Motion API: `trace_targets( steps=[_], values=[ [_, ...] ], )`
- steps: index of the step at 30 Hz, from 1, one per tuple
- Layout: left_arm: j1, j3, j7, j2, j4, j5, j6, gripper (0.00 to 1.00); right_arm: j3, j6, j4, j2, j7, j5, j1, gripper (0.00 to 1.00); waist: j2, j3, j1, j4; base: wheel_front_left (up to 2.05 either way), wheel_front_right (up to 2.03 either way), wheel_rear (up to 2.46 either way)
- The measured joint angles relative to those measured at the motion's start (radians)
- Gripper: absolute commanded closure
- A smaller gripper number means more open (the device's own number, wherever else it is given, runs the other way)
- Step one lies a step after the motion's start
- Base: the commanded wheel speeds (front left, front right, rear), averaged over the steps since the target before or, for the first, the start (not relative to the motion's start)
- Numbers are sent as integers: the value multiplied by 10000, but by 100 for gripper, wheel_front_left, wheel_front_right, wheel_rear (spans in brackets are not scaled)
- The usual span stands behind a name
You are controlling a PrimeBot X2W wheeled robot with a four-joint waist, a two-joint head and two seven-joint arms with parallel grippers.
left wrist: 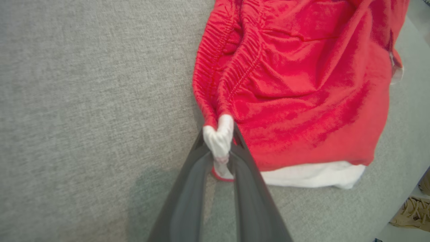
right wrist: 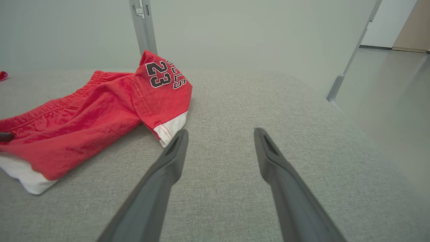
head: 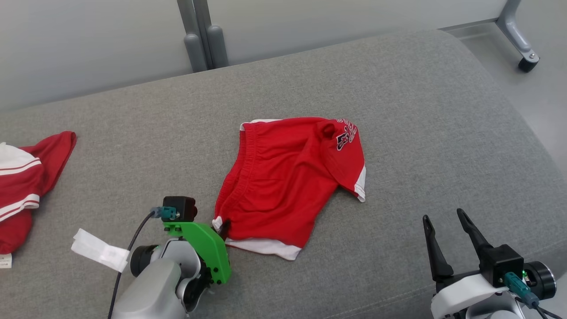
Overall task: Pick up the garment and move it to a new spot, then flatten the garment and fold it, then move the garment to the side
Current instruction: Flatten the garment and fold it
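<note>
Step in hand: the pick-up. The red garment (head: 288,177) lies crumpled in the middle of the grey surface (head: 421,88). My left end effector (left wrist: 220,148) is pinched narrow on the white corner at the garment's waistband end, its near-left edge. My right end effector (head: 443,215) stands wide and holds nothing, off the garment's near-right side and apart from it. Judgement: next comes lift and carry. With one small corner held, the cloth will hang and may slip.
</note>
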Motion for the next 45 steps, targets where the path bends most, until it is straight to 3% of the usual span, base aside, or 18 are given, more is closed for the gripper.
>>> trace_targets(
  steps=[1,2,9,10,13,16,17,20,23,26,29,33,37,45],
  values=[
    [-29,-23,21,-33,-42,-157,0,85,2,0,6,13,0,0,-2,0,0,-1,0,22,0,0,0],
    [-86,-100,84,-58,-157,-205,0,100,8,0,10,27,0,0,-2,0,0,-1,0,45,0,0,0],
    [-761,-142,583,-652,-2587,-1791,2,100,196,0,-6,113,0,23,-222,0,0,147,0,160,0,0,0],
    [-825,82,658,-777,-3404,-2667,58,100,295,0,19,151,0,178,-340,0,0,195,0,131,0,0,0],
    [-1257,-255,462,-736,-4554,-2824,662,100,604,0,-27,155,0,639,-623,0,0,242,0,-29,0,0,0],
    [-1441,-738,73,-800,-5643,-4126,1624,100,1062,0,-50,173,0,1158,-915,0,0,306,0,-305,0,0,0],
    [-1441,-738,73,-800,-5643,-4126,1624,100,1062,0,-50,173,0,1158,-915,0,0,306,0,-305,0,0,0],
    [-1991,-1154,-915,-779,-6138,-4897,2658,100,1400,0,-59,169,0,1588,-1194,0,0,394,0,-664,0,0,0],
    [-2591,-1436,-2253,-807,-6201,-5672,3359,100,1567,0,-63,169,0,1900,-1340,0,0,492,0,-1059,0,0,0],
    [-3061,-1592,-3106,-792,-5864,-6424,3799,100,1680,0,-56,165,0,2188,-1353,0,0,609,0,-1447,0,0,0],
    [-3434,-1260,-3277,-807,-5501,-6707,4080,100,1708,0,-4,161,0,2303,-1334,0,0,738,0,-1787,0,0,0],
    [-3459,646,-3321,-817,-5187,-5396,4343,100,1716,0,113,165,0,2305,-1229,0,0,976,0,-2042,0,0,0],
    [-2446,2322,-3331,-796,-4888,-3762,4481,100,1546,0,125,163,0,2299,-1185,0,0,1176,0,-2073,0,0,0],
    [-492,4686,-3331,-796,-4610,-1555,3889,100,1396,-2,209,163,0,2011,-1152,0,0,1240,0,-1458,0,0,0]
  ],
)
